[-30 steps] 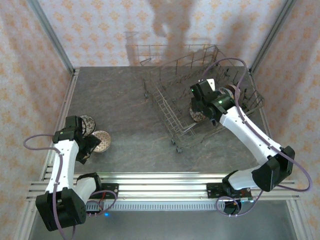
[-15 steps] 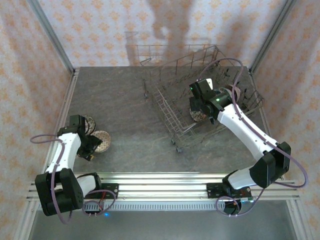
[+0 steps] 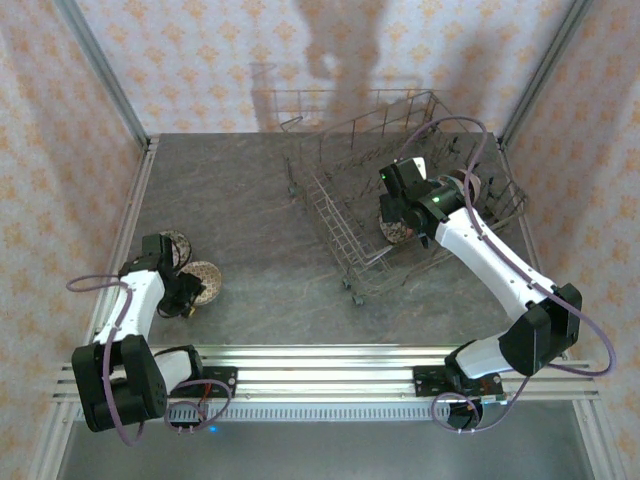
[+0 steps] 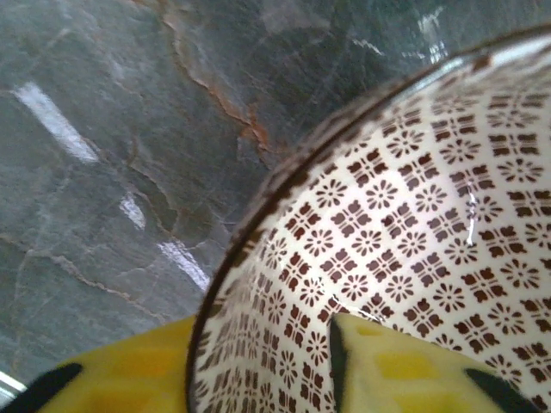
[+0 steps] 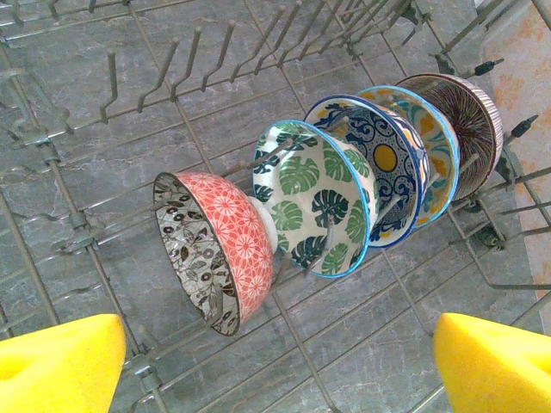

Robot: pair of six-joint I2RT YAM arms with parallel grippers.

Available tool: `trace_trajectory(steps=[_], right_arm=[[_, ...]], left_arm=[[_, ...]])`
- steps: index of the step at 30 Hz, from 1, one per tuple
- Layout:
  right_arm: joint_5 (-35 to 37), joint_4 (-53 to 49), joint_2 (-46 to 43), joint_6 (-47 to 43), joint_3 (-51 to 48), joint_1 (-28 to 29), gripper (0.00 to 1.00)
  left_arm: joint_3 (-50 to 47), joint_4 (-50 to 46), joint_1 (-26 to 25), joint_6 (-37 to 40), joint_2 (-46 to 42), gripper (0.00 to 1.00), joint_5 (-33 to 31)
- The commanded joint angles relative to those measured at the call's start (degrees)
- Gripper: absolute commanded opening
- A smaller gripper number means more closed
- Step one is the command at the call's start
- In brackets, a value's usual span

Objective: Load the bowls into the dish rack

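Observation:
A white bowl (image 4: 413, 198) with a brown flower pattern stands on the table, also seen from above as the tan bowl (image 3: 205, 279). My left gripper (image 4: 263, 361) is closing on its wall, one yellow finger (image 4: 103, 379) outside the rim and the other inside. A second bowl (image 3: 178, 245) sits just behind it. My right gripper (image 5: 275, 379) hangs open above the dish rack (image 3: 345, 235), nothing between its fingers. Below it several bowls stand on edge in a row, from a pink one (image 5: 225, 245) through a green-leaf one (image 5: 320, 200) to a brown-striped one (image 5: 469, 120).
The rack's upright tines (image 5: 172, 73) and raised wire sides (image 3: 400, 110) surround my right gripper (image 3: 398, 215). A metal rail (image 3: 125, 240) borders the table close to my left gripper (image 3: 185, 298). Bare stone table lies between the rack and the left bowls.
My left gripper's jaws have narrowed onto the patterned bowl's rim, and the wrist has shifted slightly nearer. The right arm stayed almost still over the rack, jaws open.

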Motion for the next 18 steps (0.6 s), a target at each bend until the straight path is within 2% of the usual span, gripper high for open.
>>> trace_trajectory(steps=[1,9,12,18], right_arm=[[1.13,-2.69,-1.41,-0.2,0.98,-0.25,0.92],[1.24,-4.67,-2.26,0.34,2.68,-0.09,0.91],[-0.96,-5.6,-2.8,0.46,3.62,-0.07,0.9],[-8.19,-6.7,-3.23,0.98,7.47,-0.07,0.87]], left_arm=[[-1.29,2.25,0.69,-1.16,-1.3,0.3,1.48],[-2.22,2.53,0.64,-1.02,-3.76,0.09,4.14],[-1.45,2.49,0.42,-0.3,-6.35,0.03,5.77],[2.22,1.59,-2.6,0.13,-12.14,0.0,7.07]])
